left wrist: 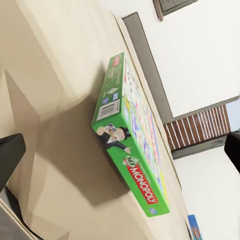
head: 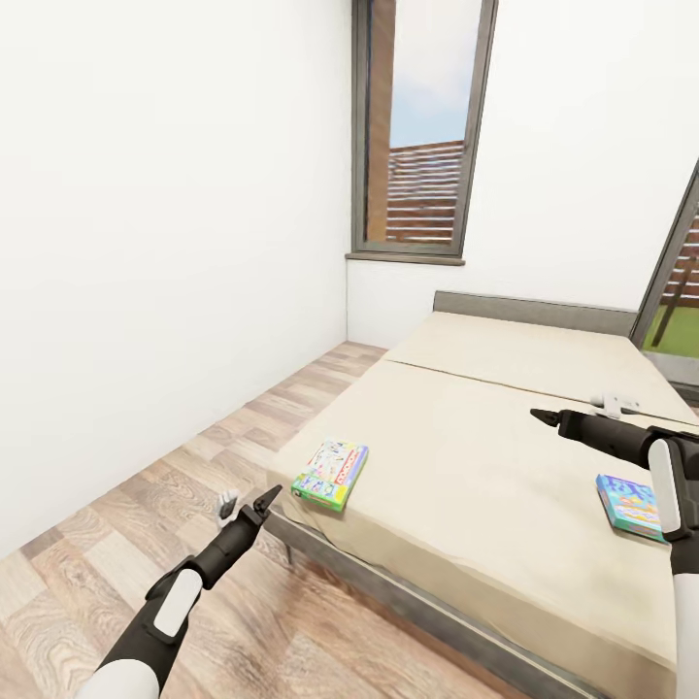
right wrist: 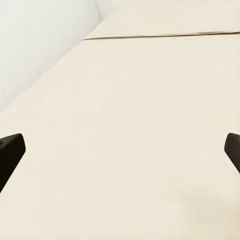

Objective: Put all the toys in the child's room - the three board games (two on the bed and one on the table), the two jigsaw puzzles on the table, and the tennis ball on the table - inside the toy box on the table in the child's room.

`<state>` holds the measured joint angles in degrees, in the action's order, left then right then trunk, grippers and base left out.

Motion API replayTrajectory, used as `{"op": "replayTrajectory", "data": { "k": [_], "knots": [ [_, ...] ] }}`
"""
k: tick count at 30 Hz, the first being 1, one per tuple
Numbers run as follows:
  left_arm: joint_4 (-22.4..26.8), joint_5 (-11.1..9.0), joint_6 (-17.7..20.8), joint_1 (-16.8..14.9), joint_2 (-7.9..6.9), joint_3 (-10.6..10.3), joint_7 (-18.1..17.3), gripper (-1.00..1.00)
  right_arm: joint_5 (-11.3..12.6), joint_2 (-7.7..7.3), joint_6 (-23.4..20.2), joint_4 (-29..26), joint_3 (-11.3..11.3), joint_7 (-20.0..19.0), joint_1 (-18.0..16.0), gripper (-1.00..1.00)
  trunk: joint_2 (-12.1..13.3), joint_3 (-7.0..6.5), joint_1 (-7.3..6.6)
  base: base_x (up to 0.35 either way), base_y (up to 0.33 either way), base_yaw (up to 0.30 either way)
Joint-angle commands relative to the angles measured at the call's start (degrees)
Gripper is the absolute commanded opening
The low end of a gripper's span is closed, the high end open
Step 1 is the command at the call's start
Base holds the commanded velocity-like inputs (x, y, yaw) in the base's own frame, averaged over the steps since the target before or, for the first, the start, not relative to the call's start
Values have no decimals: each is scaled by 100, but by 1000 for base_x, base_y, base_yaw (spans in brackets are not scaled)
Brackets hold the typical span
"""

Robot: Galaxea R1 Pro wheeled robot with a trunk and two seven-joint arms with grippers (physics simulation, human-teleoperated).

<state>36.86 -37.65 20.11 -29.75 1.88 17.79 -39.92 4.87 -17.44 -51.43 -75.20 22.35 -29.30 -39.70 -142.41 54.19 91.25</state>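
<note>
Green board game (head: 331,473) and blue board game (head: 631,505) lie flat on the bed (head: 466,427).

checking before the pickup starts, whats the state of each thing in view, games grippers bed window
green board game: lying flat near the bed's corner, closed, not held
blue board game: lying flat on the bed, partly behind the right arm, not held
left gripper: open, empty, short of the green game
right gripper: open, empty, over bare mattress
bed: bare, no bedding
window: appears shut

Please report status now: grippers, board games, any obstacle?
Left gripper open, empty, short of green board game. Right gripper open, empty, over bed. Blue board game beside right arm. Nothing between.
</note>
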Motion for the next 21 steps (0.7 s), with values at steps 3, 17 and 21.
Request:
{"op": "replayTrajectory", "data": {
  "k": [3,17,21],
  "knots": [
    [-1,-66,51,-4,7,25,14,100,49,0,-42,-2,6,12,-4,100,-3,6,-1,0,0,-8],
    [-3,-223,49,3,13,26,119,100,49,-2,-42,-34,6,12,13,100,-3,6,-1,6,0,-3],
    [-6,-237,16,4,18,24,126,100,49,1,-42,-58,6,12,18,100,-3,6,-1,130,-16,-1]
  ]
}}
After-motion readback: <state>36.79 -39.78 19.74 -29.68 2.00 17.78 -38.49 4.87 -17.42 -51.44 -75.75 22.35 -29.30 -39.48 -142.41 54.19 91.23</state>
